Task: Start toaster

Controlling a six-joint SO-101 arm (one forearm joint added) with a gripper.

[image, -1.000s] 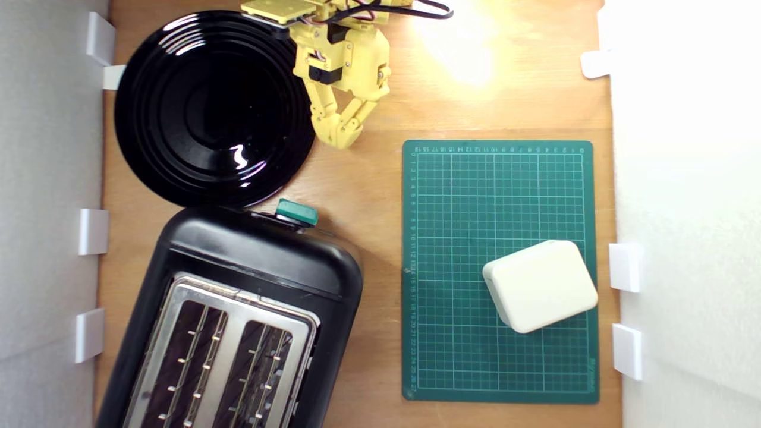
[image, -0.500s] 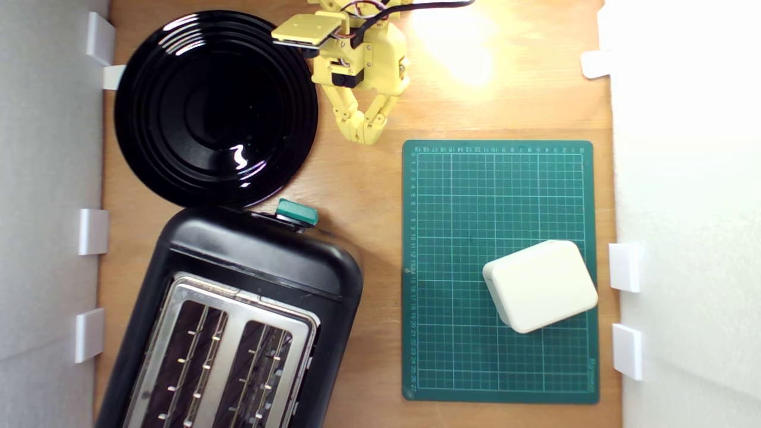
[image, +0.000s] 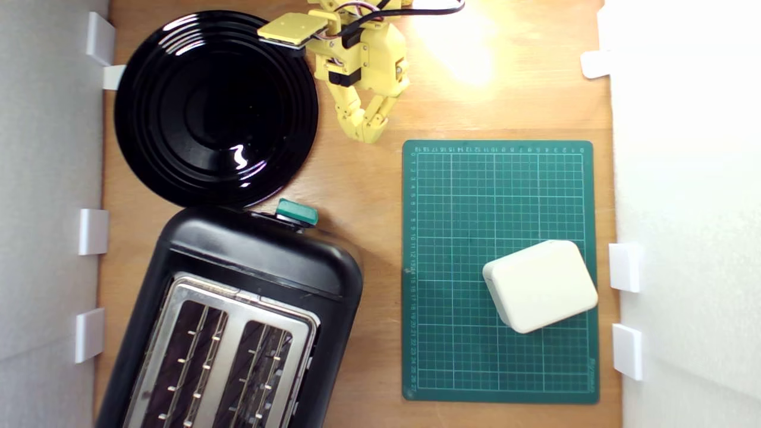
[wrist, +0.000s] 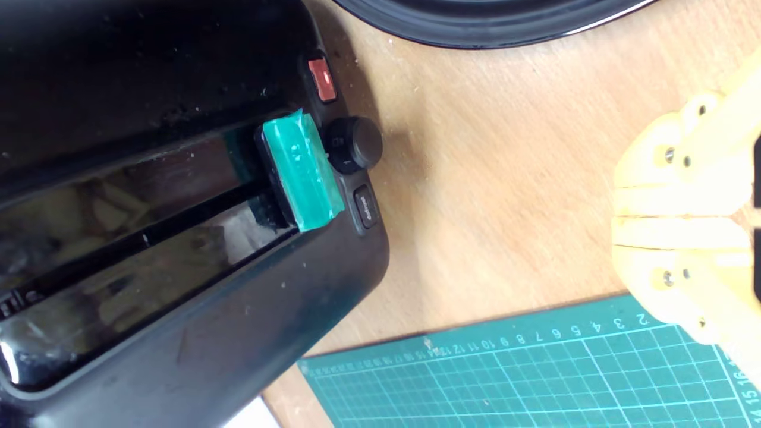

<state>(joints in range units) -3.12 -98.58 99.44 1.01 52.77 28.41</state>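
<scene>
**Gripper closed and empty, apart from toaster lever**

Wooden tabletop [image: 368,196], brightly lit near the far edge, white walls with small white clips along both sides. Yellow gripper [image: 367,132] poised above bare wood, fingertips [wrist: 666,217] pressed together, nothing between them. Glossy black toaster [image: 238,309] well apart from the gripper, toward the exterior view's lower left, silver top plate and two empty slots facing up. Teal-green lever knob [image: 296,212] on the toaster's end face, the part of the toaster nearest the gripper, not touched by it. Seen from the wrist camera: same lever knob [wrist: 302,172] wrapped in green tape at the top of its slot, beside a round black dial [wrist: 355,144], a red button [wrist: 323,79] and a small black button [wrist: 367,207]. Round black plate [image: 215,107] just beside the gripper on the exterior view's left, its rim near the toaster. Green cutting mat [image: 499,270] near the gripper on the exterior view's right, one corner close to the fingertips. Cream rounded block [image: 540,285] lying on the mat, far from the gripper.
</scene>
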